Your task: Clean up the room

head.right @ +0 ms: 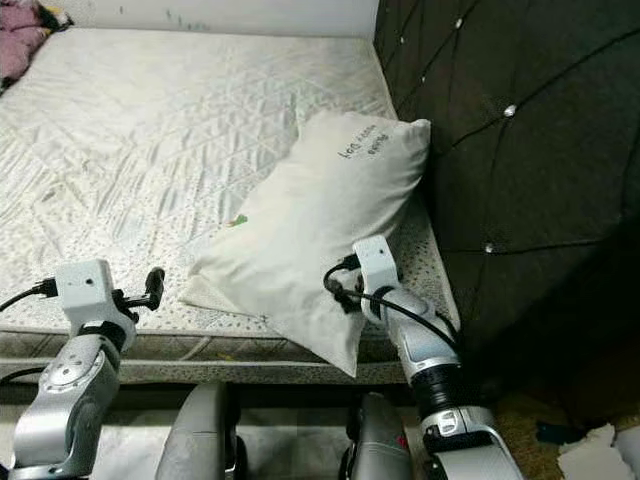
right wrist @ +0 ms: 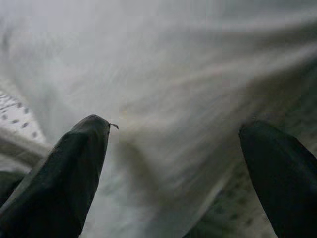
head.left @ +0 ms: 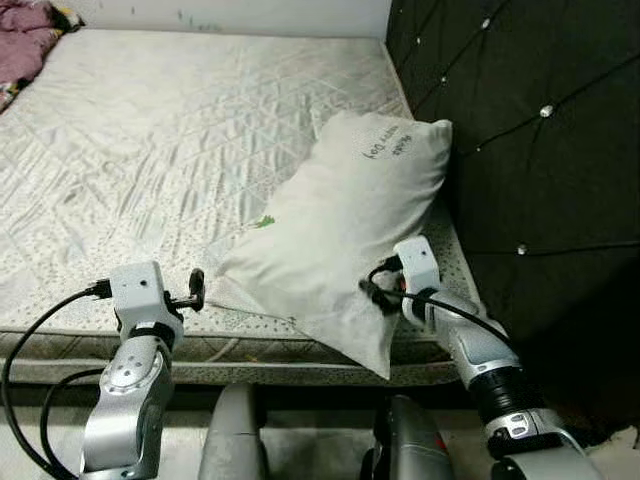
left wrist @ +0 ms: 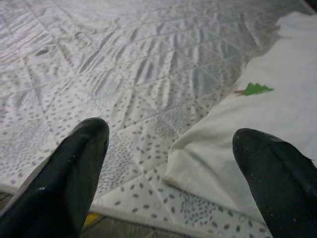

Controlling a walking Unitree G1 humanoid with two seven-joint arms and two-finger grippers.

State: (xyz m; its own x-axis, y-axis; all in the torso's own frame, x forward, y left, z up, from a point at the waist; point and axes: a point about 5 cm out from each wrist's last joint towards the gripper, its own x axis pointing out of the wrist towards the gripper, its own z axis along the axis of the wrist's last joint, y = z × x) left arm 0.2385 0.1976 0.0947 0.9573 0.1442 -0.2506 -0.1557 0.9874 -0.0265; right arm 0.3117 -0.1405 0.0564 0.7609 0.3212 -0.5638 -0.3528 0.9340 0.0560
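Two grippers: both seen with fingers spread wide
Pillow (head.left: 345, 225): laid on the mattress (head.left: 150, 150), against the headboard (head.left: 530, 130)
Right gripper (right wrist: 173, 163): pressed onto the pillow's near end
Left gripper (left wrist: 171, 163): held just beside the pillow's corner

Bare quilted mattress (head.left: 180, 150) bearing white pillow (head.left: 340, 230)

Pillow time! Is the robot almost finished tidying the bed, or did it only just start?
Only just starting, it seems. The pillow lies crooked on the bare mattress, one corner hanging over the front edge. The right hand is open against the pillow's side, and the left hand is open beside its other corner; neither grips it yet. Purple bedding waits, crumpled, at the far corner.
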